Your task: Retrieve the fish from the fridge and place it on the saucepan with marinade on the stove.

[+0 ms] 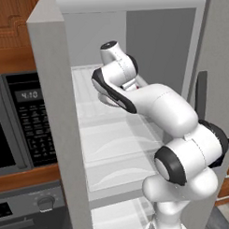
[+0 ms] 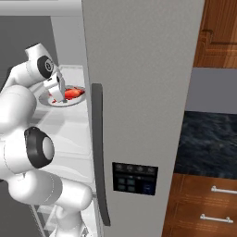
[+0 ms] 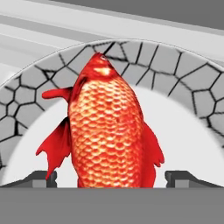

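Left base view: I see the tall light-grey fridge (image 1: 53, 114) open on its white interior with clear shelves (image 1: 114, 135), my white arm reaching in. Right base view: the tool (image 2: 56, 95) hangs over the small red-orange fish (image 2: 74, 93) on a grey plate (image 2: 69, 102). Hand view: the fingertips (image 3: 43, 178) stand wide, flanking the fish (image 3: 109, 131), apparently not gripping it.

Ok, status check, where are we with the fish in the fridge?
Gripper jaws open, straddling the fish. Fish lies on the grey plate on a fridge shelf, not yet gripped. Nothing blocking.
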Tool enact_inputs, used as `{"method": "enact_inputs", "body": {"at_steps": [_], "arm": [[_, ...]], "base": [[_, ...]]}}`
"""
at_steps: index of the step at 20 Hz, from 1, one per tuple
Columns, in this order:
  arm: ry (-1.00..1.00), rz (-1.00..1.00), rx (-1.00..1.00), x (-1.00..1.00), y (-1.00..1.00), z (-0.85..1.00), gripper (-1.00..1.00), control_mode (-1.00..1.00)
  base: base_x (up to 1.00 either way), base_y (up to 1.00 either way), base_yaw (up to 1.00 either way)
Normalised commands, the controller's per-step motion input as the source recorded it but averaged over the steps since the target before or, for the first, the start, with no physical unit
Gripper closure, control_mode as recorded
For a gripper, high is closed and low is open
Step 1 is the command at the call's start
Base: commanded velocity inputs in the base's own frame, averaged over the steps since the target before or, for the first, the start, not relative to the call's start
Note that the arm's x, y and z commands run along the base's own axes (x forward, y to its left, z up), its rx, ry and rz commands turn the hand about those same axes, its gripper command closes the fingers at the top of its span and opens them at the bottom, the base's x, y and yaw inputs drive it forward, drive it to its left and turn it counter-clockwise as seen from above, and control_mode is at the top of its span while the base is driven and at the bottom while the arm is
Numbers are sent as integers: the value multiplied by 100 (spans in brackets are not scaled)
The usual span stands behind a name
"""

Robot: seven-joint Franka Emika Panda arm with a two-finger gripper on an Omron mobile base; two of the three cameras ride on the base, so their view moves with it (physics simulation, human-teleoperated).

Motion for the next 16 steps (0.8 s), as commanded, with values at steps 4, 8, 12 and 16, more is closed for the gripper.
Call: {"method": "enact_inputs", "body": {"at_steps": [4,8,12,16], "arm": [[0,0,0,1,4,-21,100,-100],[0,0,0,0,0,0,100,-100],[-2,0,0,0,0,0,100,-100],[-4,0,0,0,1,-3,100,-100]], "base": [[0,0,0],[0,0,0],[0,0,0],[0,0,0]]}}
